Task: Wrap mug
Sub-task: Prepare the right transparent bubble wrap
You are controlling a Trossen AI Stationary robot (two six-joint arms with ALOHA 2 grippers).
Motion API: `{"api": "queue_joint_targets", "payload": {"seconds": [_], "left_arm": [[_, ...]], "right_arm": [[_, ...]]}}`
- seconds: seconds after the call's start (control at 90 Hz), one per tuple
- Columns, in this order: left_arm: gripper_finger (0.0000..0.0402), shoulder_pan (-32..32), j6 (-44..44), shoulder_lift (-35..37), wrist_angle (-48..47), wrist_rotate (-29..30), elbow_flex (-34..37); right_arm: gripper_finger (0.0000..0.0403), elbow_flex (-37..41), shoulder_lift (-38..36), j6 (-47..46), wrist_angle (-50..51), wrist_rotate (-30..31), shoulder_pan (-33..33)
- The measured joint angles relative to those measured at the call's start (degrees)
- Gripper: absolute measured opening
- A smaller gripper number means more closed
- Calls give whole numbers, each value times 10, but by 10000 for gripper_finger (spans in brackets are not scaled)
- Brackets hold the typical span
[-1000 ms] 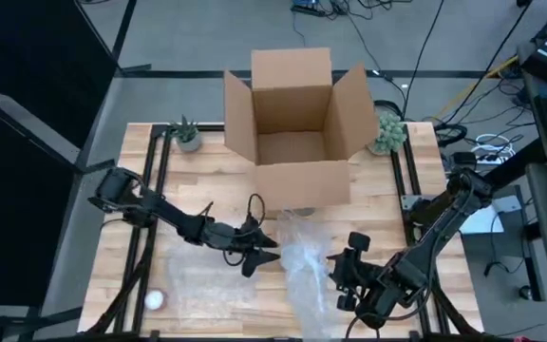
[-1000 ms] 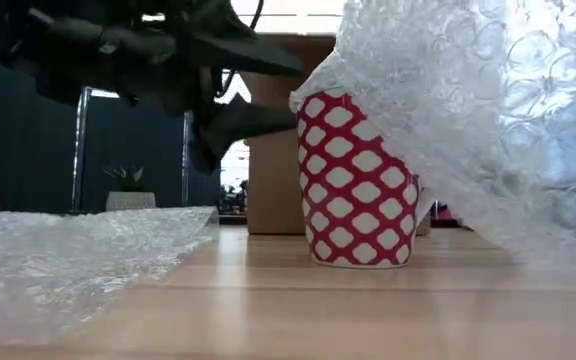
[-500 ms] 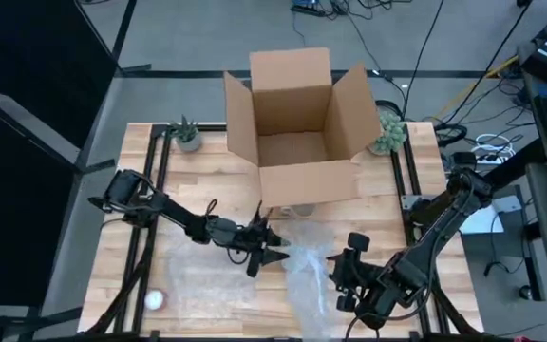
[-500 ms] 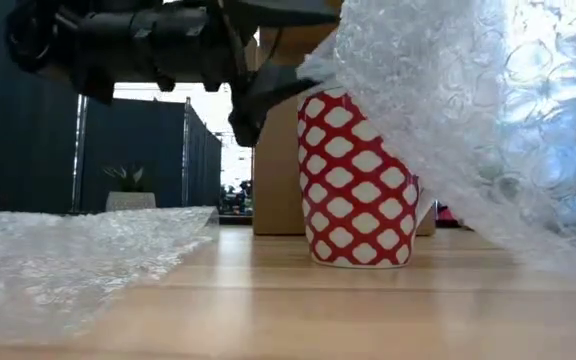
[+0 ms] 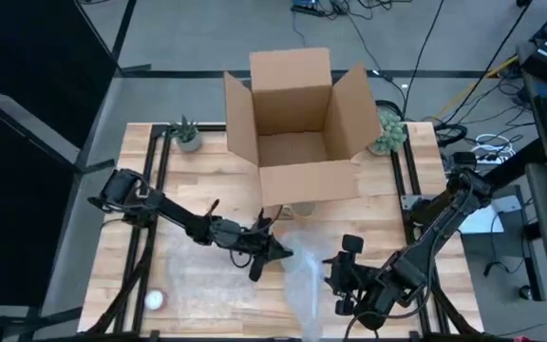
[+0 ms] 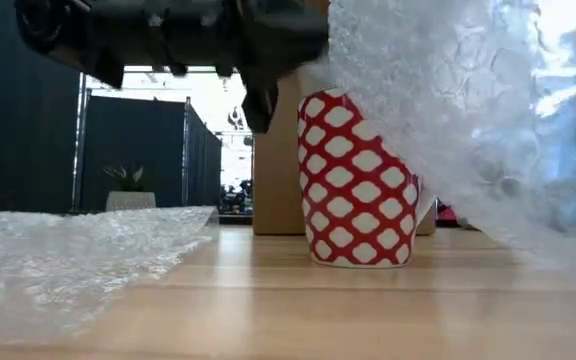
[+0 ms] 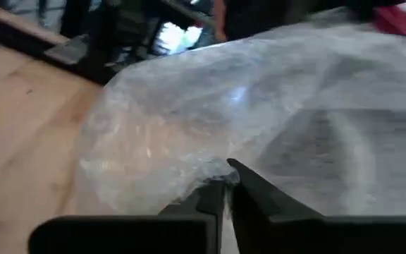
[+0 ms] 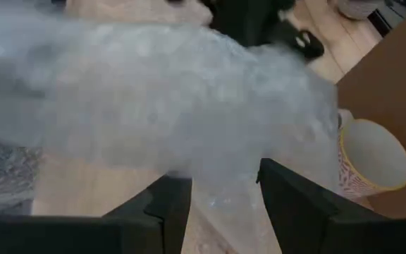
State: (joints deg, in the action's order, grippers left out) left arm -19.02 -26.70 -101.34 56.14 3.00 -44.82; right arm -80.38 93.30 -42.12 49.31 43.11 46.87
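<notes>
Left gripper (image 5: pixel 275 253): it reached toward the table's middle, its jaws pinched together on the near edge of the bubble wrap (image 5: pixel 304 271); in the left wrist view the two fingers (image 7: pixel 249 192) met with the film caught at their tips.
Right gripper (image 5: pixel 335 282): it sat at the opposite side of the sheet, jaws parted; in the right wrist view the wrap lay just ahead of the spread fingers (image 8: pixel 293 204), and whether they touched it could not be told.
Mug (image 6: pixel 356 180): red with a white lattice pattern, it stood upright on the table (image 5: pixel 145 228), just beyond the left jaws and in front of the cardboard box (image 5: pixel 297 128).
Bubble wrap: it draped over the mug's top and fell away on the far side from the left jaws.
Second sheet (image 6: pixel 63 250): it lay flat, behind the left jaws.
</notes>
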Motion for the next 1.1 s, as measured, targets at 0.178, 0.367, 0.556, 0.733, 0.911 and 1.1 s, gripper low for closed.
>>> {"api": "queue_joint_targets", "payload": {"seconds": [0.178,0.367,0.556,0.733,0.911,1.1], "left_arm": [[0,-42,67,102,-55,-14,0],[0,-67,96,232,-196,-20,0],[0,-71,81,358,-428,-20,0],[0,-85,38,432,-608,-8,0],[0,-101,30,456,-662,4,0],[0,-106,30,451,-663,6,0]], "right_arm": [[153,-7,-3,0,7,-1,9],[153,-7,-3,-9,52,-2,7],[153,-7,-2,-78,100,-63,-8],[153,-7,24,-128,54,-121,-11],[153,3,99,-114,-33,-134,-12],[153,4,207,-162,-50,-225,-24]]}}
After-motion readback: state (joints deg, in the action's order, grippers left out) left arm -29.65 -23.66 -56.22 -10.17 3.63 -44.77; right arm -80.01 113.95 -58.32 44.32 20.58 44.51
